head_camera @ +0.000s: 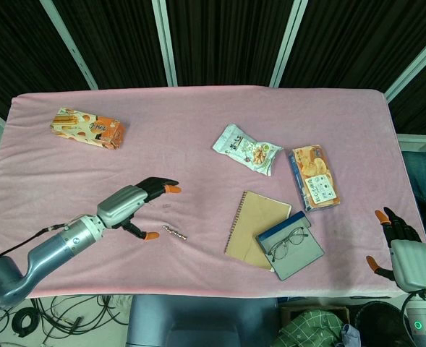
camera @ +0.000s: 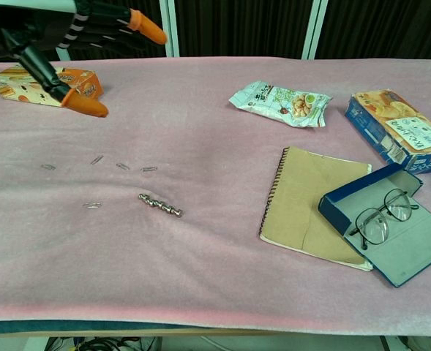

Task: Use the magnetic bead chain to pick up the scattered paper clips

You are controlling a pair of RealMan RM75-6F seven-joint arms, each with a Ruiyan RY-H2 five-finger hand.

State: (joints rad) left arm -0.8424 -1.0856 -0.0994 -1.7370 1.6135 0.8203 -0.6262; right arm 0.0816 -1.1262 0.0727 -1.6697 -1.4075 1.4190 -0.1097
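Bead chain (camera: pixel 159 205), a short string of shiny magnetic balls, is lying loose on the pink cloth of the bench (camera: pixel 200 131), near the front and left of centre, with nothing gripping it. Paper clips (camera: pixel 122 167) are lying scattered just beyond and to the left of it, several in a loose row and one more (camera: pixel 92 205) sitting level with the chain on its left; none is touching the chain. In the head view the left hand (head_camera: pixel 142 202) is hovering above the cloth just left of the chain, its orange-tipped fingers spread apart and holding nothing. Out at the right edge of the bench, the right hand (head_camera: pixel 399 244) is hanging with fingers apart and nothing in them. An orange snack box (head_camera: pixel 87 128) is sitting at the far left, a white snack bag (camera: pixel 279 100) far of centre, and a blue-and-orange box (camera: pixel 396 129) at the right. A brown spiral notebook (camera: pixel 312 201) is lying right of centre, with an open blue case (camera: pixel 413 248) holding glasses (camera: pixel 380 217) overlapping its near right corner.
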